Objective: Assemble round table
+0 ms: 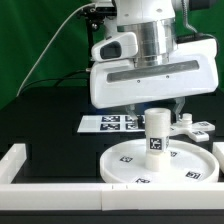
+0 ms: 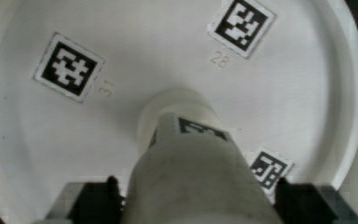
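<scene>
The round disc (image 1: 125, 165) lies flat on the black table, with tags on its face. The short cylindrical leg (image 1: 156, 140) stands upright at the disc's centre. My gripper (image 1: 157, 112) is straight above it, with its fingers down either side of the leg's top. In the wrist view the leg (image 2: 190, 150) fills the gap between the two black pads (image 2: 101, 195), which touch its sides, and the disc (image 2: 140, 50) lies below. The small cross-shaped foot (image 1: 194, 127) lies on the table behind the disc, at the exterior view's right.
The marker board (image 1: 108, 122) lies flat behind the disc. White border rails run along the front (image 1: 50, 195) and the exterior view's left (image 1: 14, 160). A green backdrop and a cable are behind the arm.
</scene>
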Motion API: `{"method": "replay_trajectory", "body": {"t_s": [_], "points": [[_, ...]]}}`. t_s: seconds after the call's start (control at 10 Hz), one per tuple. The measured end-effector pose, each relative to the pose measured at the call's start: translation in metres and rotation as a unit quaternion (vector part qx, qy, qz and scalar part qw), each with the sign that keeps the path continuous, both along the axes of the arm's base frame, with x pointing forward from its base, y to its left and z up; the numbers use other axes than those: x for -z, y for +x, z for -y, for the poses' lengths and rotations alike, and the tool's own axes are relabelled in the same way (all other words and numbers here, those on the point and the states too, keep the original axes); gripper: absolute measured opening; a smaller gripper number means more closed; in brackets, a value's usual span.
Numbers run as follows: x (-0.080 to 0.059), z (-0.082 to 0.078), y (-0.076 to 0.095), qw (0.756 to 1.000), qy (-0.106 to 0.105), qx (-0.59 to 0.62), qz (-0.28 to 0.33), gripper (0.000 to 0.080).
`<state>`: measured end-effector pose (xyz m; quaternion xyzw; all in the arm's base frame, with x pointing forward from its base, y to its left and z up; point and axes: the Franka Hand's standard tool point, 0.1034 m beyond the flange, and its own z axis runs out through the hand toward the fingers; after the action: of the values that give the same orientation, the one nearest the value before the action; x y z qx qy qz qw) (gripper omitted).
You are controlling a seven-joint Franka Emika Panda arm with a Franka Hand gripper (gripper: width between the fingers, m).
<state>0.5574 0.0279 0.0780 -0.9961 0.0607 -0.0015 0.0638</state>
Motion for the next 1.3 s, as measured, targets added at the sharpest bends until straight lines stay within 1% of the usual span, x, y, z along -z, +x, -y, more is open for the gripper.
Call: {"method": "replay_trajectory", "body": {"t_s": [0.3, 0.4, 0.5, 0.6, 0.7, 0.8, 0.9, 1.0, 1.1, 1.2, 1.3], "points": [[0.0, -0.001, 0.0, 0.995, 0.003, 0.104, -0.013, 0.0403], [0.0, -0.003, 0.001, 0.985, 0.004, 0.171, -0.018, 0.0403], [0.001, -0.007, 0.002, 0.965, 0.006, 0.259, -0.023, 0.0403], [0.001, -0.011, 0.003, 0.936, 0.009, 0.351, -0.025, 0.0403], [0.002, -0.012, 0.002, 0.91, 0.017, 0.414, -0.02, 0.0404], [0.001, -0.011, 0.001, 0.895, 0.028, 0.444, -0.02, 0.0404], [0.001, -0.011, 0.001, 0.899, 0.028, 0.437, -0.02, 0.0406], [0.002, -0.012, 0.001, 0.907, 0.027, 0.419, -0.018, 0.0535], [0.002, -0.01, 0.001, 0.931, 0.022, 0.365, -0.009, 0.0613], [0.0, -0.009, 0.003, 0.961, 0.015, 0.276, 0.001, 0.0613], [-0.005, -0.016, 0.005, 0.988, -0.006, 0.152, 0.005, 0.0642]]}}
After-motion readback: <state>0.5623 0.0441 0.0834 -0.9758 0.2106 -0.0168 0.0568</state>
